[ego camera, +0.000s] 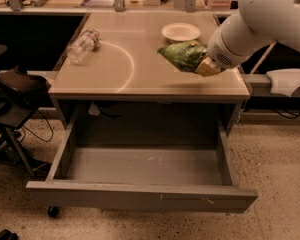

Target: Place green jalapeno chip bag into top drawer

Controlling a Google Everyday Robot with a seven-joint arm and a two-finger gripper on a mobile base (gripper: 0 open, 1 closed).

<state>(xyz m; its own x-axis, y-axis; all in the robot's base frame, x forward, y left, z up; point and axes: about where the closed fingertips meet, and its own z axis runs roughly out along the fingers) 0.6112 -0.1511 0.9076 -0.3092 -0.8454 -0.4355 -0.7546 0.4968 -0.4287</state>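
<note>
While the drawer [140, 198] stands pulled out beneath the beige surface [140, 79], its grey floor lies open from above, bounded by low side walls left and right and by the flat front panel nearest the camera; the surface's front edge overhangs only the drawer's rear part. On the surface a clear plastic bottle [83, 46] lies on its side near the left edge; a white bowl [180, 32] sits toward the back right, well apart from the bottle; the middle and front of the surface between them give open room. The green chip bag [182, 55] hangs just above the surface near its right edge, just in front of the bowl, with a shadow beneath it; the gripper [204, 66] holds its right end, the pale fingers [206, 69] clenched on the bag. The white arm [260, 21] comes in from the upper right, slanting down and leftward to the bag; its wrist sits over the surface's right side. A dark chair [15, 81] stands left of the surface.
</note>
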